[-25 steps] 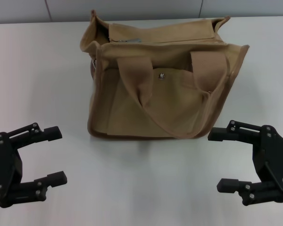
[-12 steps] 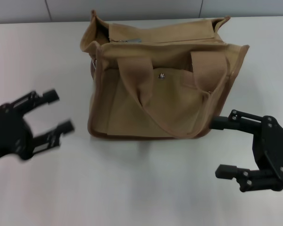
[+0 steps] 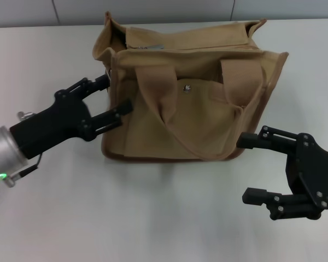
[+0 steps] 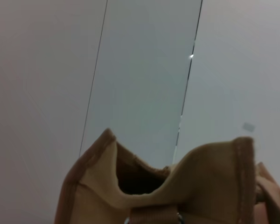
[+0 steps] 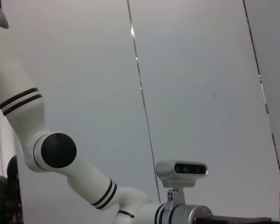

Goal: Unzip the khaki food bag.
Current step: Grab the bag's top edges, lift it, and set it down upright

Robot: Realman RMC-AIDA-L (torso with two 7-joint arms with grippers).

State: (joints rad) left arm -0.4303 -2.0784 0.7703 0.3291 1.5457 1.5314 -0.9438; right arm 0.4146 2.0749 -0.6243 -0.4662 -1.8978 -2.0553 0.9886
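Observation:
The khaki food bag (image 3: 191, 103) stands upright on the white table (image 3: 153, 218), tan canvas with two wide strap handles, a front pocket with a metal snap (image 3: 188, 87) and a zipper along the top (image 3: 153, 48). My left gripper (image 3: 116, 95) is open at the bag's left end, its fingertips (image 3: 102, 82) at the side panel. The bag's end fold also shows in the left wrist view (image 4: 186, 182). My right gripper (image 3: 247, 168) is open, low beside the bag's front right corner, holding nothing.
A grey wall with panel seams (image 3: 233, 10) runs behind the table's far edge. The right wrist view shows the robot's white left arm (image 5: 56, 154) and its wrist camera (image 5: 183, 170) against the wall.
My left arm has swung forward and right from the table's front left to the bag's left end. My right gripper has shifted slightly left, toward the bag's corner.

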